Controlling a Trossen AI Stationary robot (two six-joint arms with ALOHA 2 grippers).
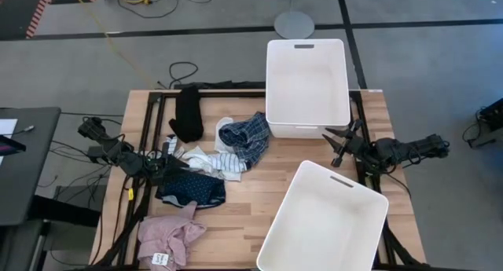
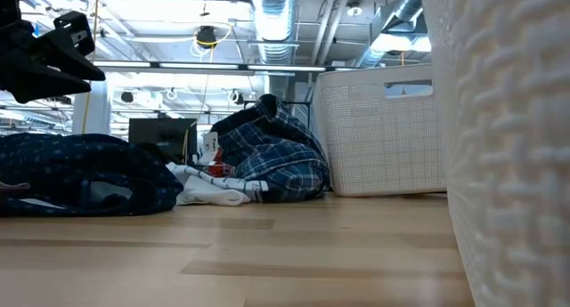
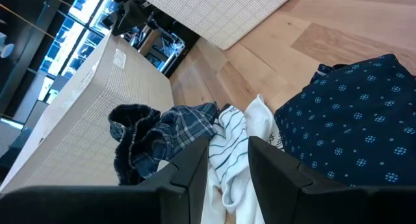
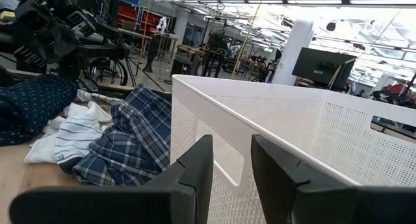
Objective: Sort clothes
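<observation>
Nr front edge of table (image 1: 259,194): pink piece (image 1: 167,238) lying crumpled at front-left corner, big white bin (image 1: 324,219) sitting tilted at front-right. Next back, left gripper (image 1: 163,167) hanging well above far edge of navy dotted piece (image 1: 191,188), fingers slightly apart w/ nothing between; left wrist view is showing striped sock (image 3: 229,160) just past the fingertips (image 3: 195,162), navy piece (image 3: 351,133) beside it. White and striped socks (image 1: 208,159) lying mid-pile, touching blue plaid shirt (image 1: 245,139) behind them. Right gripper (image 1: 338,144) waiting at right side, betw. the two bins, fingers apart, empty. Farther back: black piece (image 1: 187,112) lying alone nr left-rear, second white bin (image 1: 307,86) standing at rear, plaid shirt just beside its left wall.

Low view is getting blocked on right by near bin wall (image 2: 512,156); only showing navy piece (image 2: 80,173), socks (image 2: 209,189), plaid (image 2: 272,160), rear bin (image 2: 383,133). Pink and black pieces showing only in high view. Right wrist view is looking along rear bin wall (image 4: 273,139) w/ plaid shirt (image 4: 133,143) touching it.
</observation>
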